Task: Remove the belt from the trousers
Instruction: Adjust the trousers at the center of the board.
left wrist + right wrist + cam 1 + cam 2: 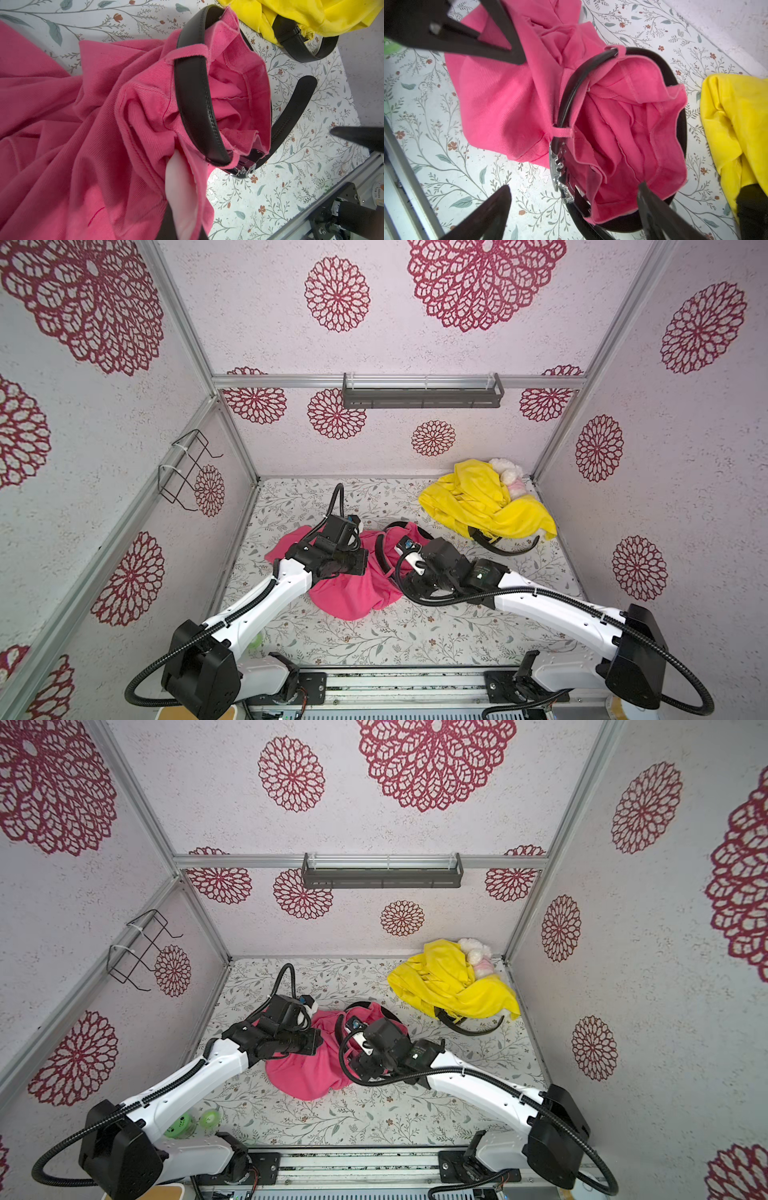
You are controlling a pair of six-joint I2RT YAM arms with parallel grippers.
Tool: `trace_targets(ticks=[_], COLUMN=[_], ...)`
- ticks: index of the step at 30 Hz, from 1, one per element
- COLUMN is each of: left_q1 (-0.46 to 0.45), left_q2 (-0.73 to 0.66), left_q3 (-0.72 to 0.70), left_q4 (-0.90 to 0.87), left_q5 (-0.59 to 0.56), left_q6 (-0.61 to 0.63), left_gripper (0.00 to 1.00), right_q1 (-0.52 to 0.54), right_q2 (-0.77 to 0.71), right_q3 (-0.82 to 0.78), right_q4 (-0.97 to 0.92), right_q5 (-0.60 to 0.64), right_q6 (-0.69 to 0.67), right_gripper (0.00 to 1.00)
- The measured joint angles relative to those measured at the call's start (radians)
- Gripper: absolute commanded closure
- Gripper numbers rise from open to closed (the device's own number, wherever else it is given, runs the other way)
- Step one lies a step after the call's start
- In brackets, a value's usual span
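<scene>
Pink trousers point(353, 597) lie bunched mid-worktop point(415, 639), with the waist opening up and toward the yellow garment point(486, 502) and the legs heaped front-left. Black belt point(193, 104) is threaded through the loops and rings the waistband; its free tail point(299, 97) arcs out over the worktop. Left end effector point(182, 187) is clamped on a pink fold below the waistband, well away from the buckle point(560, 172). Right end effector point(574, 186) is spread wide and grips nothing, with the buckle between its jaws. Bare worktop in front; a second belt point(498, 547) sits close at rear-right. Arms hide the buckle in both top views; the wrist views show it.

Left arm point(257, 605) and right arm point(552, 605): white shells, black joint blocks, black ribbed cables point(690, 673) looping at lower frame corners.
</scene>
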Motion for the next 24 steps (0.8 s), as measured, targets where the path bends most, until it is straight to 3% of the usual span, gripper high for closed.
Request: trace_targets(ticks=[7,10,13,16,18,22,24], left_q1=[0.000,0.000,0.000,0.000,0.005,0.050,0.089], left_q2=[-0.021,-0.045,-0.079,-0.102,-0.106,-0.106,-0.106], left_q3=[0.030,0.059,0.073,0.075,0.075,0.084,0.109], left_q4=[-0.022,-0.039,-0.047,-0.074,-0.102,-0.158,-0.188], left_q5=[0.044,0.063,0.068,0.056,0.034,-0.011,-0.033], left_q6=[-0.026,-0.033,-0.033,-0.023,-0.008,0.020,0.041], left_gripper=[1.00,1.00,1.00,1.00,1.00,1.00,1.00], right_q1=[0.099,0.098,0.086,0.057,0.027,-0.035,-0.075], right_q2=[0.032,0.074,0.100,0.105,0.100,0.051,0.014], right_q3=[-0.178,-0.180,-0.180,-0.179,-0.172,-0.135,-0.099], right_q4=[0.154,0.232,0.296,0.326,0.320,0.243,0.181], right_q5=[0.167,0.188,0.183,0.153,0.107,-0.040,-0.137], right_q6=[0.016,0.006,-0.012,-0.023,-0.037,-0.060,-0.075], right_gripper=[0.06,0.14,0.32,0.63,0.79,0.94,0.95])
